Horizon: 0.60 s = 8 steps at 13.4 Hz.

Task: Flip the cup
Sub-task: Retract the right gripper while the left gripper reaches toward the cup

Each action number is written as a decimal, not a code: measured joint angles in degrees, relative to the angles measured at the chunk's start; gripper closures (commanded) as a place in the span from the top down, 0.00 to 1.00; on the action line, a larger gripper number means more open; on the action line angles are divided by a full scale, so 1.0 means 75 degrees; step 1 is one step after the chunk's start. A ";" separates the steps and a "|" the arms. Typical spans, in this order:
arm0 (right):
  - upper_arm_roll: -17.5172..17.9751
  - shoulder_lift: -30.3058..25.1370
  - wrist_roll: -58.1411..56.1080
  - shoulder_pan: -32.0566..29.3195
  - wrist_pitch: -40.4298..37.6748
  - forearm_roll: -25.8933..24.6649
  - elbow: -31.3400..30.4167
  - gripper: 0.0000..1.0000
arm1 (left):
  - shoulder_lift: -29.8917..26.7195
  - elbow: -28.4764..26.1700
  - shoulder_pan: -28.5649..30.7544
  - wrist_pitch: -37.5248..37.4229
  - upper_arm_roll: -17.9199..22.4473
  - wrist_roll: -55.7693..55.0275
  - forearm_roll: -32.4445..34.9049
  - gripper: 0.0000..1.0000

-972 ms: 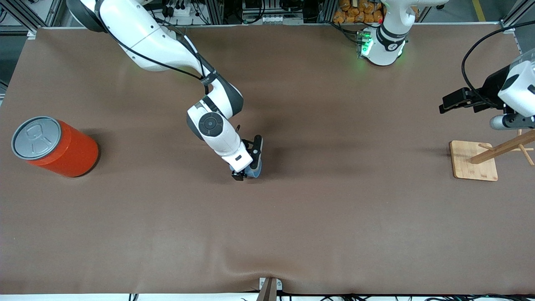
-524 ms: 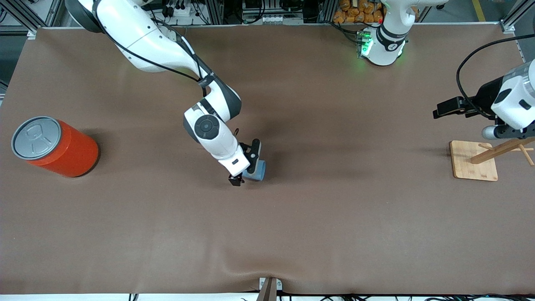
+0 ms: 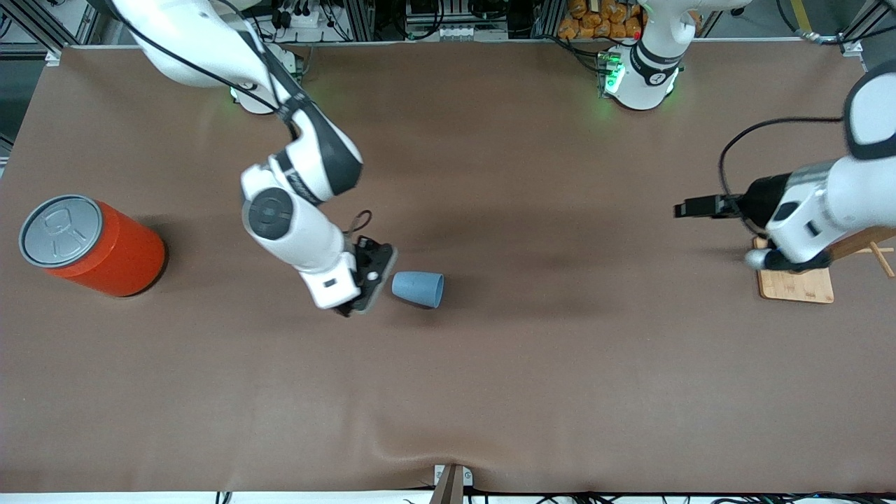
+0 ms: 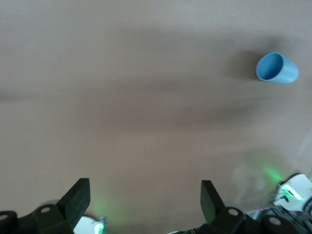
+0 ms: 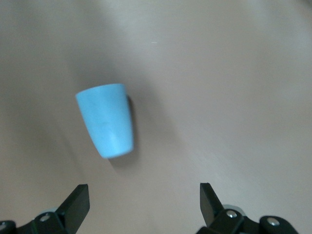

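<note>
The small light-blue cup point(image 3: 418, 289) lies on its side on the brown table near the middle, its wide mouth toward the left arm's end. It shows in the right wrist view point(image 5: 107, 126), and far off in the left wrist view point(image 4: 277, 68), where its darker inside is visible. My right gripper point(image 3: 365, 285) is open and empty, high above the table off the cup's narrow base, toward the right arm's end; it also shows in the right wrist view point(image 5: 144, 192). My left gripper point(image 3: 775, 260) is open and empty over the wooden stand's base, as the front view shows.
A large orange can point(image 3: 94, 245) with a grey pull-tab lid stands at the right arm's end of the table. A wooden peg stand point(image 3: 794, 283) stands at the left arm's end, partly under the left hand.
My right gripper has let go of the cup and drawn back toward the right arm's end. The cup now lies free on its side. My left arm has swung in over the wooden stand.
</note>
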 measured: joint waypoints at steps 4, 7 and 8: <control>-0.0136 -0.1071 0.0444 -0.0982 -0.0847 0.0000 0.0033 1.00 | 0.0863 0.0119 -0.0408 0.0747 -0.0074 0.0545 -0.1048 1.00; -0.0575 -0.1823 0.0486 -0.1551 -0.1395 -0.0001 0.0039 1.00 | 0.1655 0.0277 -0.0427 0.1023 -0.0116 0.1202 -0.2438 1.00; -0.0960 -0.2145 0.0492 -0.1548 -0.1766 0.0000 0.0037 1.00 | 0.1949 0.0323 -0.0447 0.1149 -0.0156 0.1438 -0.2807 1.00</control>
